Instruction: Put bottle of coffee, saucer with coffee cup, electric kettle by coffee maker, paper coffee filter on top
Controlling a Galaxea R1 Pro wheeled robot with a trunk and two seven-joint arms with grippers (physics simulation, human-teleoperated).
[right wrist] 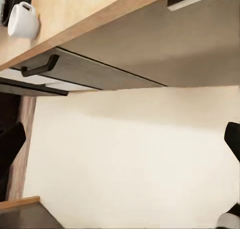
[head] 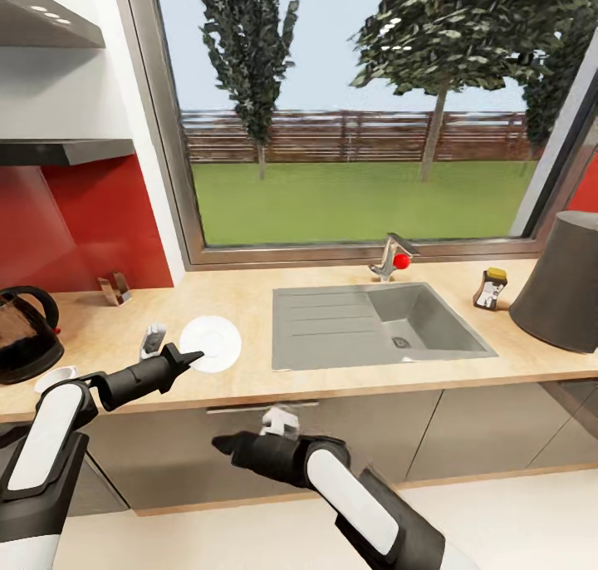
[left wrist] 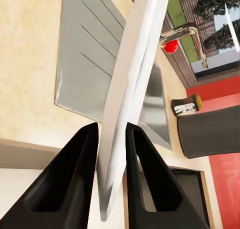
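The left gripper (left wrist: 111, 139) pinches the saucer (head: 211, 343) by its rim, probably carrying it toward the coffee maker (head: 562, 281); whether the right gripper (head: 226, 445) is spread or closed I cannot tell.

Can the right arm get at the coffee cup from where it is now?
Probably not directly: the right gripper hangs below the countertop edge, facing the cabinets, while the coffee cup sits far left behind the left arm, whose gripper holds the saucer.

From the head we look down over the kitchen countertop (head: 332, 379); our left wrist view, very near, shares its sink (head: 378, 325); our right wrist view faces the floor (right wrist: 130, 159).
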